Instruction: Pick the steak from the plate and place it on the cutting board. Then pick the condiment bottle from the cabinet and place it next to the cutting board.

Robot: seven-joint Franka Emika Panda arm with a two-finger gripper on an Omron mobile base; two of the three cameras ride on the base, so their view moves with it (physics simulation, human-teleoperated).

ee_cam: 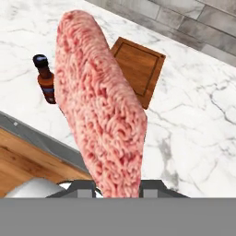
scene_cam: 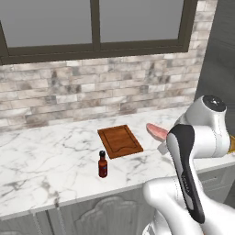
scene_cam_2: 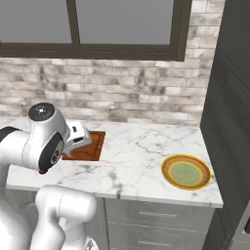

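Note:
My gripper (ee_cam: 117,190) is shut on the steak (ee_cam: 99,103), a pink streaked slab that stands on edge up the hand view. From the left base view the steak (scene_cam: 157,131) pokes out from behind my arm, above the counter and right of the cutting board (scene_cam: 120,140). This reddish-brown board (ee_cam: 138,69) lies bare; in the right base view my hand partly covers the board (scene_cam_2: 90,146). The condiment bottle (scene_cam: 103,164) stands upright on the counter just in front of the board's left corner, and the bottle (ee_cam: 45,80) is left of the steak. The plate (scene_cam_2: 186,172) sits bare at the right.
The marble counter (scene_cam: 46,156) runs along a brick wall (scene_cam: 92,92) under a window. A tall grey wood-grain cabinet (scene_cam_2: 229,97) closes the counter's right end. Grey base cabinets with drawers (scene_cam_2: 151,215) lie below the front edge.

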